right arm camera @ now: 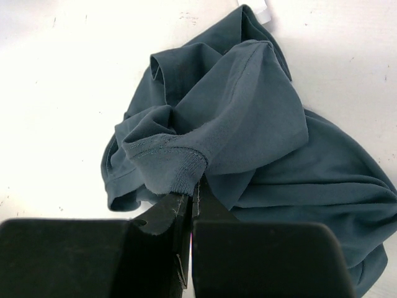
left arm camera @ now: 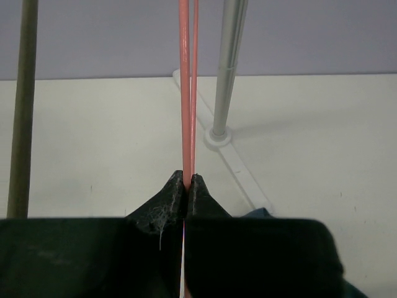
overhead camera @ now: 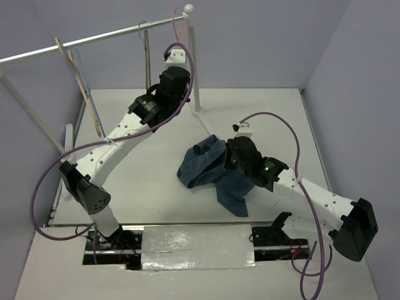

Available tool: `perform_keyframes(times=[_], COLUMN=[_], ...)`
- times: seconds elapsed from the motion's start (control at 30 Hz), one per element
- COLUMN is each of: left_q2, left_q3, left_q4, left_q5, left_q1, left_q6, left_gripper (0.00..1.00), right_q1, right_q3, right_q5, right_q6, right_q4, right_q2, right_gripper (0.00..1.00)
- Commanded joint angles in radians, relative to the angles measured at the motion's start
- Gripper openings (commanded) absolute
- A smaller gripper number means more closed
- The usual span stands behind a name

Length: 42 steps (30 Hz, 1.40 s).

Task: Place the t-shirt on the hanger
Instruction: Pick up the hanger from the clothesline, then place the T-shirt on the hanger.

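- I am pinching my left claw (left arm camera: 187,180) shut on the hanger (left arm camera: 185,93); its two thin pink wires are running straight up and away from my fingertips in the left wrist view.
- The hanger is hanging up at the far end of the rail (overhead camera: 94,39), just beside the upright post (overhead camera: 194,62), well above the table (overhead camera: 144,181).
- I am closing my right claw (right arm camera: 193,186) on a ribbed edge of the t-shirt (right arm camera: 260,124). Whether that edge is the neck or a sleeve, I cannot tell.
- The t-shirt is lying bunched in a heap on the table, spreading away from my right fingertips, with the end of the rack's white foot bar at the far side of the heap.
- From above, the heap is sitting near the middle of the table, nearer me than the post and to its right, directly under my right arm.
- My right arm is by far the nearer to the cloth. My left arm is reaching up and away from it.
- I am judging that the coming move turns on this gap: the cloth is lying low and to the right, while the wire is hanging high at the rail, so one must travel to the other.
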Motion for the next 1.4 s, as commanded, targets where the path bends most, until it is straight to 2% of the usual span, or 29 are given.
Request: perform_keyframes(times=[0.0, 0.17, 0.37, 0.53, 0.77, 0.93, 1.0, 1.17, 1.27, 1.37], left_q2=[-0.089, -0.169, -0.237, -0.312, -0.445, -0.542, -0.542, -0.469, -0.524, -0.611], left_q3=[-0.067, -0.177, -0.237, -0.335, -0.466, -0.599, -0.613, -0.515, -0.565, -0.641], left_q4=[0.016, 0.051, -0.009, -0.07, -0.139, -0.103, -0.106, -0.336, -0.365, -0.37], left_q5=[0.024, 0.088, 0.191, 0.14, 0.05, 0.22, 0.279, 0.185, 0.142, 0.117], left_q1=[-0.004, -0.005, -0.025, -0.083, -0.133, -0.186, -0.257, -0.476, -0.537, -0.544], left_q6=[0.021, 0.035, 0.079, 0.107, 0.064, 0.112, 0.133, 0.083, 0.04, 0.001], left_gripper=[0.0, 0.0, 0.0, 0.0, 0.0, 0.0, 0.0, 0.0, 0.0, 0.0], right_q1=[-0.003, -0.003, -0.003, -0.004, -0.007, -0.032, -0.055, -0.111, -0.139, -0.168], right_q3=[0.003, 0.004, 0.0, 0.003, 0.015, 0.012, 0.013, 0.009, -0.004, -0.019], right_q5=[0.011, 0.013, 0.019, 0.046, 0.06, 0.083, 0.088, 0.103, 0.102, 0.1], right_q6=[-0.015, -0.015, -0.015, -0.002, 0.007, 0.022, 0.037, 0.074, 0.087, 0.097], right_q4=[0.04, 0.039, 0.037, 0.023, 0.011, -0.007, -0.013, -0.033, -0.035, -0.03], right_q2=[-0.014, -0.016, -0.026, -0.017, 0.004, 0.017, 0.027, 0.028, -0.003, -0.035], right_gripper=[0.0, 0.0, 0.0, 0.0, 0.0, 0.0, 0.0, 0.0, 0.0, 0.0])
